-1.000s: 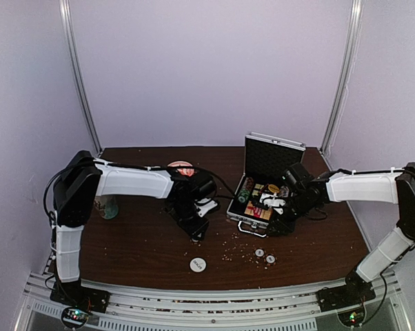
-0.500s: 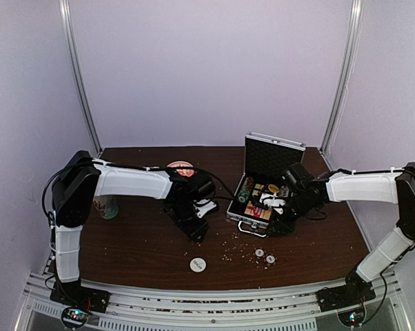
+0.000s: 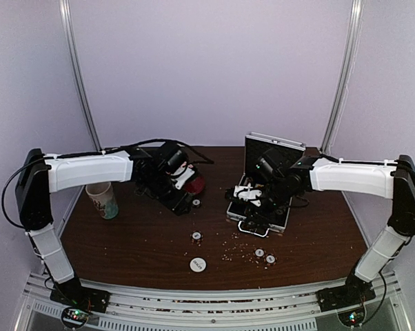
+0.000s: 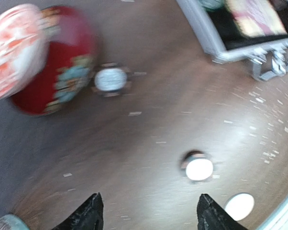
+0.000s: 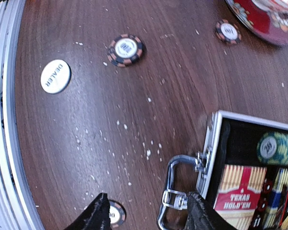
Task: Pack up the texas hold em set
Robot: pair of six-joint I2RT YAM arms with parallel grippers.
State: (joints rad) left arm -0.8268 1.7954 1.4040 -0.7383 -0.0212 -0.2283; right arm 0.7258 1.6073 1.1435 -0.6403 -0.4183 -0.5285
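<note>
The silver briefcase (image 3: 266, 215) stands open at right centre, lid (image 3: 274, 156) upright. Inside it, the right wrist view shows the red-yellow card box (image 5: 236, 197) and a stack of green chips (image 5: 276, 147). Loose chips lie on the table: one (image 3: 196, 203) beside the bowl, one (image 3: 196, 236) at mid table, two (image 3: 265, 256) in front of the case. The white dealer disc (image 3: 198, 263) lies near the front. My left gripper (image 3: 182, 198) is open and empty above the table near the bowl. My right gripper (image 3: 251, 200) is open and empty over the case's handle (image 5: 175, 191). I see no dice.
A red-white bowl (image 3: 194, 181) sits just right of my left gripper. A patterned paper cup (image 3: 103, 200) stands at the far left. White crumbs (image 3: 235, 241) are scattered in front of the case. The table's front edge rail (image 3: 207, 293) is close behind the disc.
My left arm has swung back and left toward the bowl, uncovering the cup and two chips. My right gripper has moved left, from the case's front right corner to over its front handle.
</note>
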